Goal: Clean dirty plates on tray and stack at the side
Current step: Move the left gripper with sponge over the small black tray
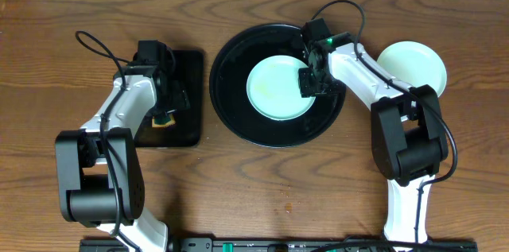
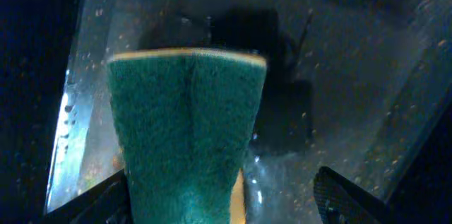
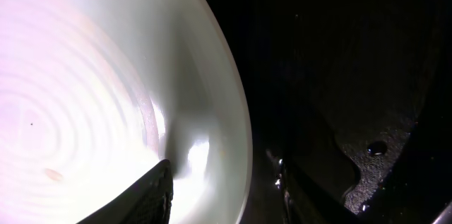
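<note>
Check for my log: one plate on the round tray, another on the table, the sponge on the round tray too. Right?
No: the overhead view shows the sponge on the rectangular tray. The plate on the round tray and the other on the table are right.

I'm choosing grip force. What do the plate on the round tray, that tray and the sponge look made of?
Plate: probably glazed ceramic or melamine; glossy highlights, faint rings. Round tray: likely glossy black plastic; wet sheen. Sponge: green fibrous scouring pad on yellow foam.
</note>
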`<state>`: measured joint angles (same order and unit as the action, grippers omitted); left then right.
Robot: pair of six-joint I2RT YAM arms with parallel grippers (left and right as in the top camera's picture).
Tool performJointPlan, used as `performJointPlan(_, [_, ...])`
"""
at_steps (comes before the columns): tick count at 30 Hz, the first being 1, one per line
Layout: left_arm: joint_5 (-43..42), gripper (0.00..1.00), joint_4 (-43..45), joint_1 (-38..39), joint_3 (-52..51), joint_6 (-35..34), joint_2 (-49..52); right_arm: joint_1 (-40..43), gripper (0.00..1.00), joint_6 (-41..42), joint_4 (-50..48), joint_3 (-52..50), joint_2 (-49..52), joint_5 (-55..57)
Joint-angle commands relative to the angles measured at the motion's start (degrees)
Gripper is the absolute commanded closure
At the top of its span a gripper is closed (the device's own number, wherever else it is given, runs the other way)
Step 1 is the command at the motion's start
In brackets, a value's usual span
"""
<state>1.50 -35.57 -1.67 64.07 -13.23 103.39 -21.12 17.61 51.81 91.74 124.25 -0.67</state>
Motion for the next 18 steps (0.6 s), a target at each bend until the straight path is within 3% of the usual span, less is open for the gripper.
performJointPlan(1, [1.4, 0.22, -1.1, 0.0, -0.2, 0.9, -0.7, 0.0, 0.53, -1.0, 0.1, -0.4, 0.2, -0.5])
performJointPlan(15, [6.9, 0.20, 3.3, 0.0, -1.0, -0.5, -0.6, 0.0, 0.53, -1.0, 0.3, -0.4, 0.2, -0.5])
performJointPlan(18, [6.7, 0.30, 3.3, 0.2, -1.9, -2.5, -0.6, 0.0, 0.53, -1.0, 0.2, -0.4, 0.2, -0.5])
